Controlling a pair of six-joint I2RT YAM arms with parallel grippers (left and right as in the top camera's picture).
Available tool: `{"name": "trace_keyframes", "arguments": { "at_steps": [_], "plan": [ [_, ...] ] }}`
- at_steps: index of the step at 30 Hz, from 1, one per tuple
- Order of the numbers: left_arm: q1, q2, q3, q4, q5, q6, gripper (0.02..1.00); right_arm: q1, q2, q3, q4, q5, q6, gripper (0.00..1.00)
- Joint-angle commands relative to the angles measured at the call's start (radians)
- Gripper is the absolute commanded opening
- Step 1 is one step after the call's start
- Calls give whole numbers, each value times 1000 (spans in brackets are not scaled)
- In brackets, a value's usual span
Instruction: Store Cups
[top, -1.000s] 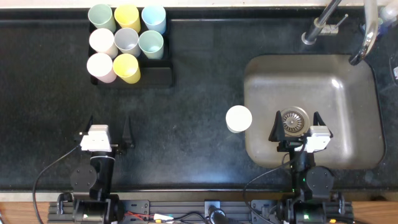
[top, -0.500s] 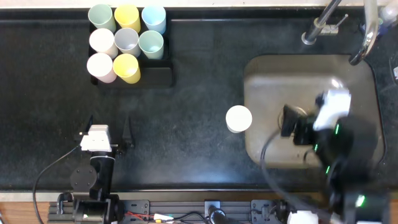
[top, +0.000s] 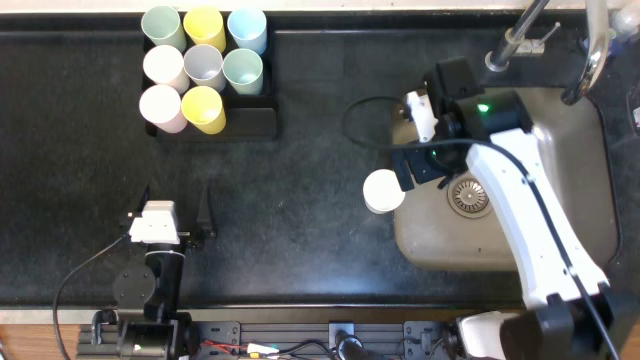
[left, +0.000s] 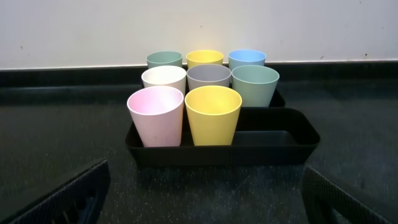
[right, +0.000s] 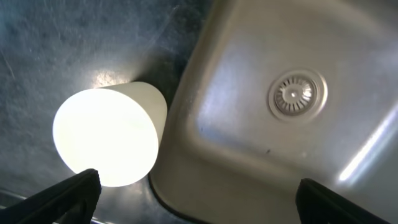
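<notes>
A white cup (top: 384, 190) (right: 106, 137) stands on the dark counter just left of the sink's rim. My right gripper (top: 420, 167) (right: 198, 182) hangs open above the sink's left edge, beside the cup and not touching it. The black tray (top: 255, 122) (left: 273, 146) at the back left holds several pastel cups, with a pink one (left: 157, 115) and a yellow one (left: 213, 114) in its front row. The slot to the right of those two is bare. My left gripper (top: 176, 205) (left: 205, 183) rests open near the front left, facing the tray from a distance.
The steel sink (top: 560, 130) (right: 261, 155) with its drain (top: 467, 196) (right: 297, 94) takes up the right side. A tap (top: 520, 35) stands behind it. Bare dark counter (top: 300, 220) lies between the tray and the white cup.
My right arm has lifted from its rest at the sink's front and swung up and left, so its gripper now hangs by the white cup. The left arm and cups have not moved.
</notes>
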Motion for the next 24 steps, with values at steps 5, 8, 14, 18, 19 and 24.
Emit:
{"name": "trace_keyframes", "arguments": {
  "at_steps": [5, 8, 14, 18, 19, 24],
  "plan": [
    [3, -8, 0, -4, 9, 22, 998, 0, 82, 24, 42, -19, -164, 998],
    [3, -8, 0, -4, 9, 22, 998, 14, 114, 24, 60, -18, -164, 998],
    [3, -8, 0, -4, 9, 22, 998, 27, 162, 24, 56, -18, -164, 998],
    [3, -8, 0, -4, 9, 22, 998, 27, 165, 24, 53, -23, -164, 998],
    [3, -8, 0, -4, 9, 22, 1000, 27, 165, 24, 50, -22, -164, 998],
    [3, -8, 0, -4, 9, 22, 998, 26, 187, 24, 47, -26, -166, 996]
  ]
}}
